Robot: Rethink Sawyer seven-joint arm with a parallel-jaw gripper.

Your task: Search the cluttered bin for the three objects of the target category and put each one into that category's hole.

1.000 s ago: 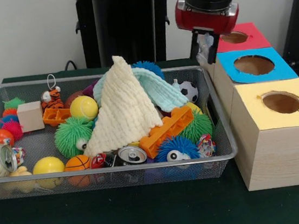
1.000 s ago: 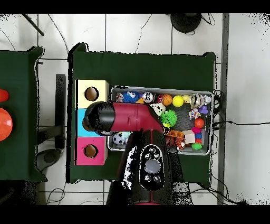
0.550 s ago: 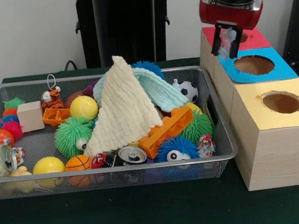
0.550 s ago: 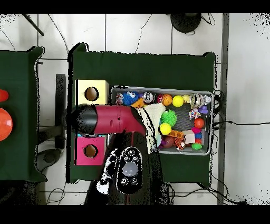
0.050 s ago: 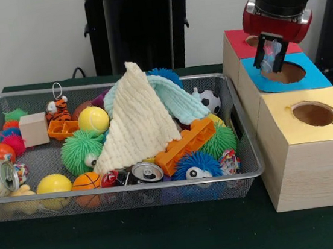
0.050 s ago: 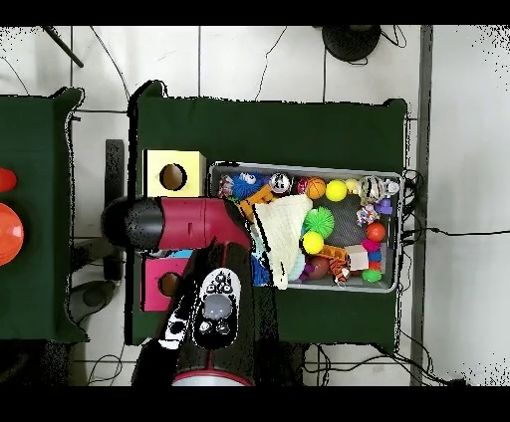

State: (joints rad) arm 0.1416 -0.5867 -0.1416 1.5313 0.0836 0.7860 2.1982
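My gripper (image 5: 270, 63) hangs just above the blue-topped box (image 5: 313, 79), over the near-left rim of its round hole (image 5: 286, 73). It is shut on a small pale crinkled object (image 5: 270, 50) with pink and blue tints; what it is I cannot tell. In the overhead view the red arm (image 6: 194, 221) covers the blue box and hides the gripper. The wire bin (image 5: 252, 150) is piled with toys: a cream cloth (image 5: 136, 125), a light blue cloth (image 5: 181, 101), an orange brick (image 5: 187, 145), balls, spiky toys and drink cans.
A red-topped box (image 5: 240, 39) stands behind the blue one, and a yellow-topped box (image 5: 297, 99) with its own hole (image 5: 314, 113) stands in front. In the overhead view the yellow box (image 6: 155, 167) and red box (image 6: 153, 289) flank the arm. The bin's rim (image 6: 309, 166) lies beside them.
The gripper has carried the pale object from beside the bin's corner across to the boxes. It now hangs over the blue box's hole. The bin's contents have not shifted.
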